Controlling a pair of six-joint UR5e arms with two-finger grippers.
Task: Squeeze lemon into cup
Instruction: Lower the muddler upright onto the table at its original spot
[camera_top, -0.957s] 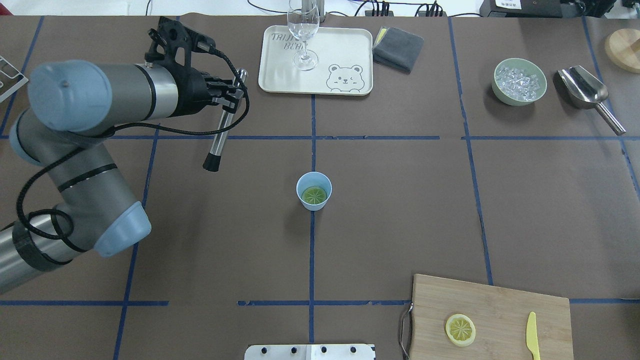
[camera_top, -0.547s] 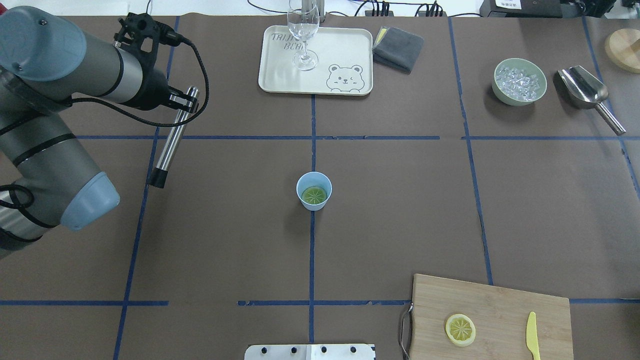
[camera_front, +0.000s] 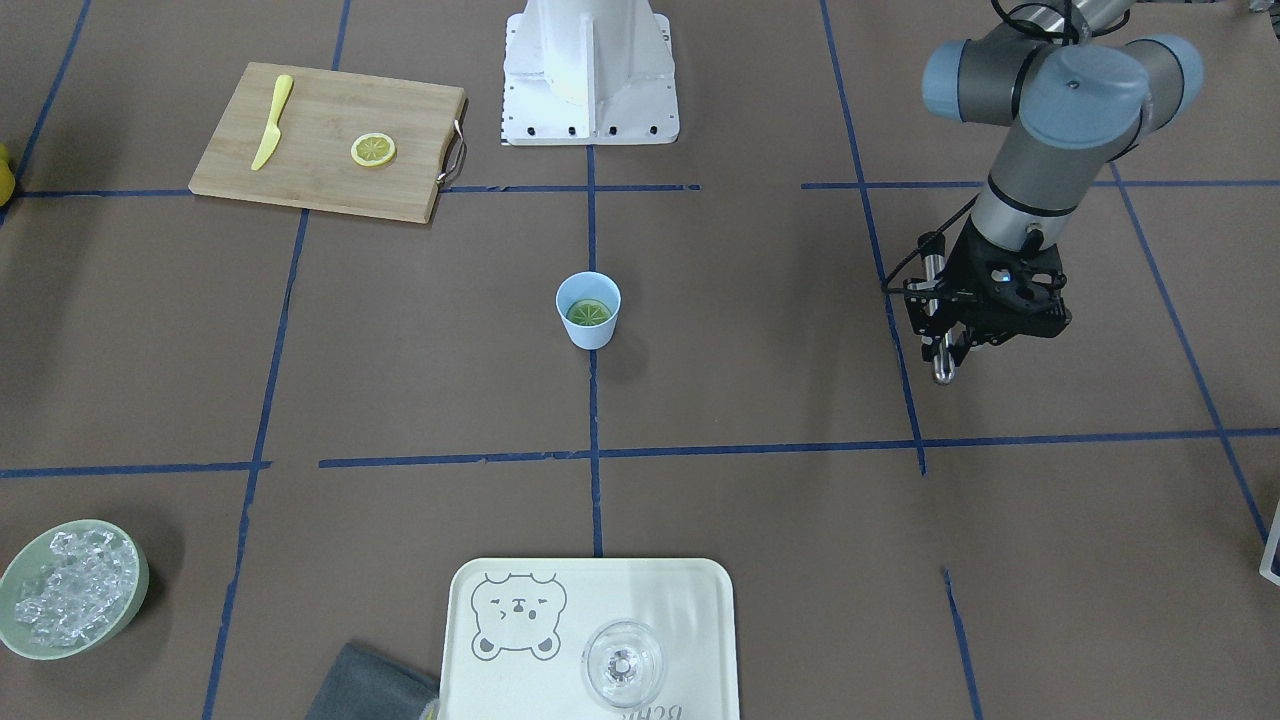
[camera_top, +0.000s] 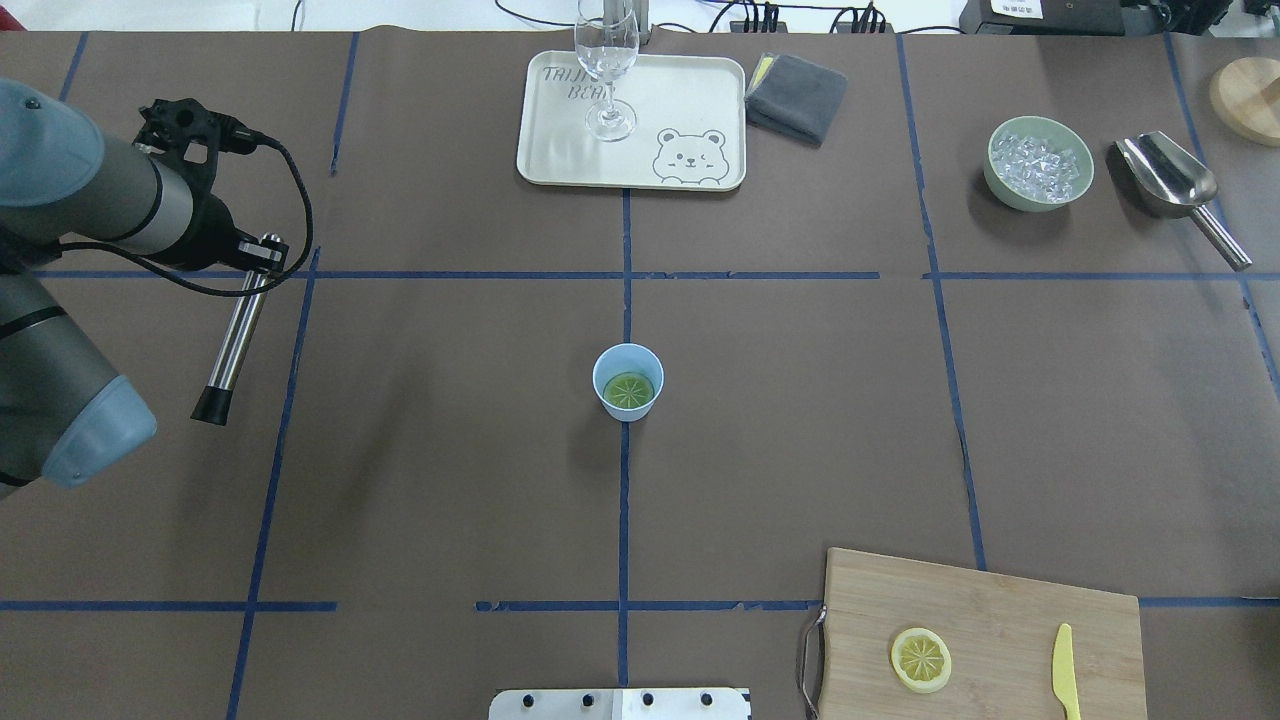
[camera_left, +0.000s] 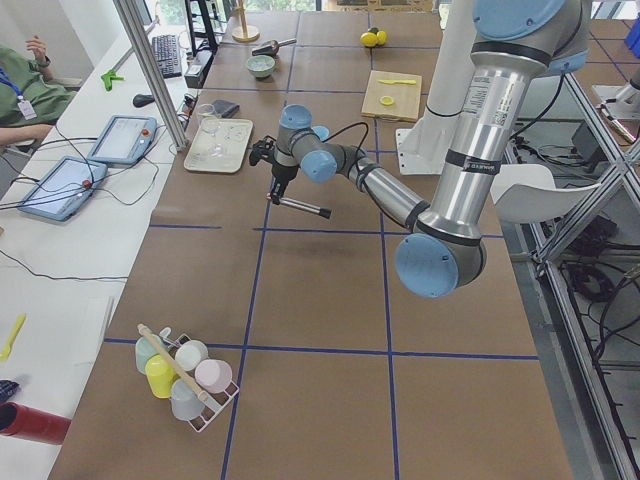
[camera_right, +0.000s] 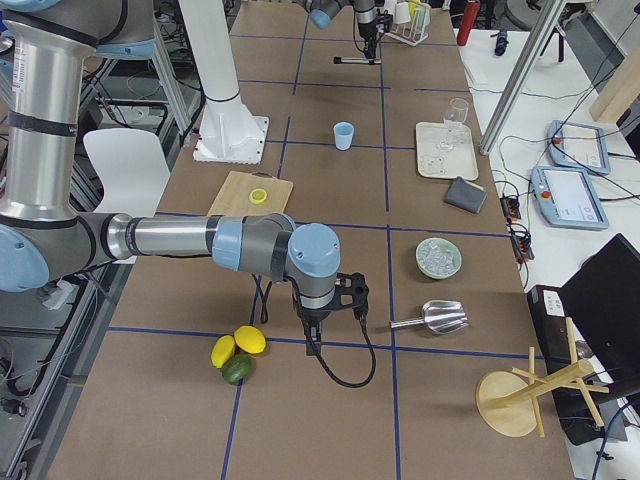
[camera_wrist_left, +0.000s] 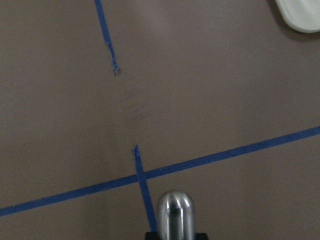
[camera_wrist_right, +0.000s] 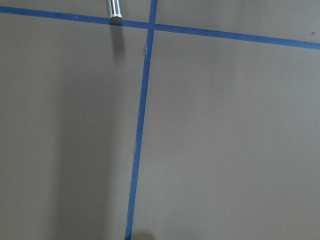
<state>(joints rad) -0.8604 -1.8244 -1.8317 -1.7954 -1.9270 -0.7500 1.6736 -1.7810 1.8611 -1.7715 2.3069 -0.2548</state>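
The light-blue cup (camera_top: 628, 383) stands at the table's middle, also in the front view (camera_front: 588, 310). One lemon slice (camera_top: 628, 391) lies flat inside it. The second lemon slice (camera_top: 921, 659) lies on the wooden cutting board (camera_top: 1000, 610). My left gripper (camera_top: 262, 252) is far left of the cup, shut on a steel muddler (camera_top: 232, 340) with a black tip, held above the table. My right gripper (camera_right: 313, 335) shows only in the exterior right view, low over the table near the whole lemons; I cannot tell if it is open or shut.
A bear tray (camera_top: 690, 100) with a clear glass (camera_top: 607, 60) and a grey cloth (camera_top: 795, 95) sit at the back. A green bowl of ice (camera_top: 1038, 163) and a metal scoop (camera_top: 1175, 185) are at the back right. A yellow knife (camera_top: 1066, 670) lies on the board.
My left arm has swung left and away from the cup, carrying the muddler with it. The cup and both lemon slices have not moved.
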